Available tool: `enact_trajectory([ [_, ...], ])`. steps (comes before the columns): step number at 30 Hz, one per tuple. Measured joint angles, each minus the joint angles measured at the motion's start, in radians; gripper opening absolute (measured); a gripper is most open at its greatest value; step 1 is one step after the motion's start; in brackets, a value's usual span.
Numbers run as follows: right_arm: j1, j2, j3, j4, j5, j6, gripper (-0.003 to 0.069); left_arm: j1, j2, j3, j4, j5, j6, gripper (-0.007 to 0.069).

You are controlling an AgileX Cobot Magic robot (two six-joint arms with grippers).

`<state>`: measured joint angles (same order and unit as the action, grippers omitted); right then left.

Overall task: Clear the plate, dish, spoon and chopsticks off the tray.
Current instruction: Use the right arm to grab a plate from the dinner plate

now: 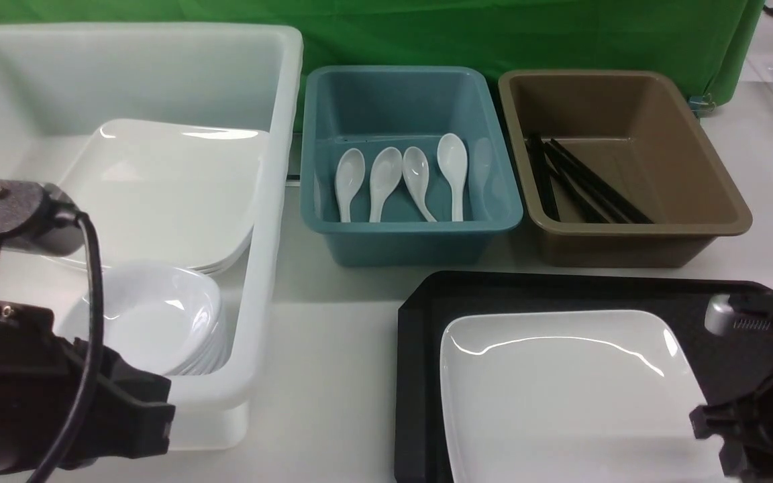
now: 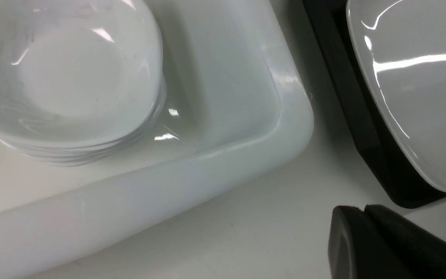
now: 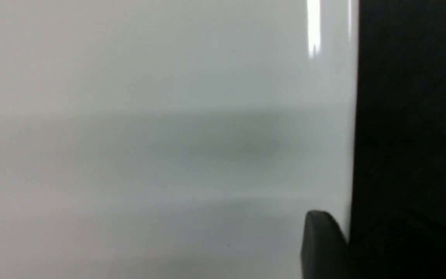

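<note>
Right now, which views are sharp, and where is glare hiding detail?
Front view: sharp, thin glare streaks on the plate. Left wrist view: clear, bright reflections on plate and stacked bowls. Right wrist view: too close, the plate is a featureless blur with one glare streak.

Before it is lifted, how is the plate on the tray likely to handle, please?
The plate looks glossy, with glare streaks, so it may slip from a rim pinch. Wide and shallow, it would probably tilt if held by one edge. It seems stiff and could chip if dropped.
</note>
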<state>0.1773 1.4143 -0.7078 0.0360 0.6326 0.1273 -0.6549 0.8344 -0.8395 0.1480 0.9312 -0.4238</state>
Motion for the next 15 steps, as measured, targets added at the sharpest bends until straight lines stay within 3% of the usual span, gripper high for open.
enact_trajectory([
  [3,-0.027,0.002,-0.111,-0.002,0.054,-0.031,0.0402,0.000,0.000,0.000,0.000,0.002,-0.004,0.0008],
  [7,-0.113,0.011,-0.219,0.022,0.102,-0.088,0.0414,0.000,0.000,0.000,-0.001,0.019,-0.021,0.0008],
  [10,-0.241,0.055,-0.321,0.186,0.198,-0.248,0.0365,0.000,0.000,0.000,-0.004,0.038,-0.040,0.0008],
  [12,-0.340,0.113,-0.388,0.366,0.289,-0.400,0.0303,0.000,0.000,0.000,-0.013,0.045,-0.048,0.0008],
  [15,-0.423,0.205,-0.454,0.519,0.380,-0.520,0.0248,0.000,0.000,0.000,-0.020,0.046,-0.052,0.0008],
])
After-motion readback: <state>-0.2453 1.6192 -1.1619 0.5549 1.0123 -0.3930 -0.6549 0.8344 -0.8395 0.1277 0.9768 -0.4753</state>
